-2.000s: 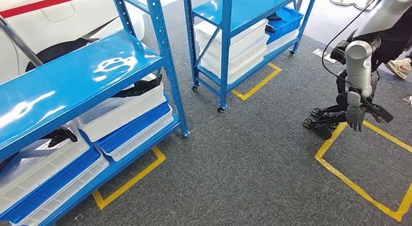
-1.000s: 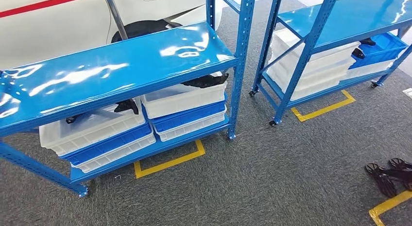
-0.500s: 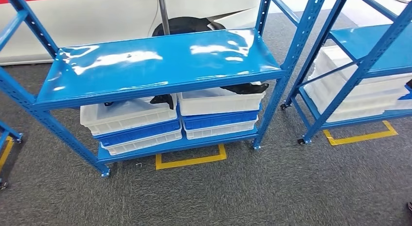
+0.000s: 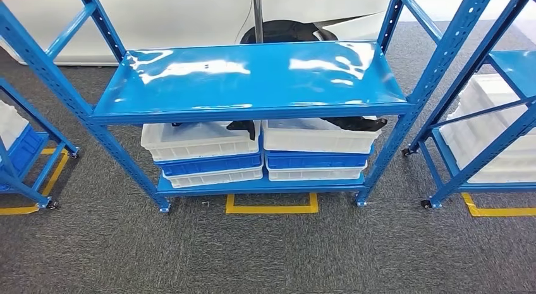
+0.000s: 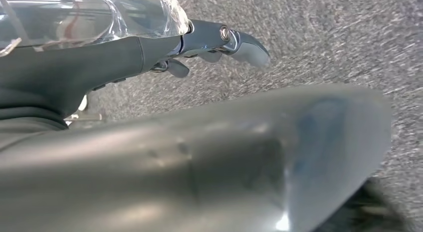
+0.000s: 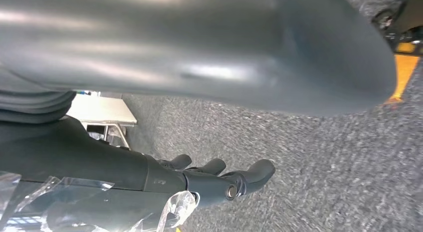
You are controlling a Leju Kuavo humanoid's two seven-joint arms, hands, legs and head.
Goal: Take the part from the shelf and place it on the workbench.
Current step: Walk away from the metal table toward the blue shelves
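Underfoot, coarse grey carpet (image 4: pixel 284 250), yellow tape squares (image 4: pixel 272 205). Glossy blue steel shelf (image 4: pixel 253 79); black part (image 4: pixel 357 123) in white plastic bin (image 4: pixel 316 137) at lower tier's right end. Left hand (image 5: pixel 219 40), right hand (image 6: pixel 224 179): fingers loosely extended, holding nothing.

Grey carpet (image 4: pixel 265 250), yellow floor tape (image 4: pixel 272 210), stacked white and blue bins (image 4: pixel 208 160), white car body (image 4: pixel 189 16), dark tyre (image 4: pixel 287 32).
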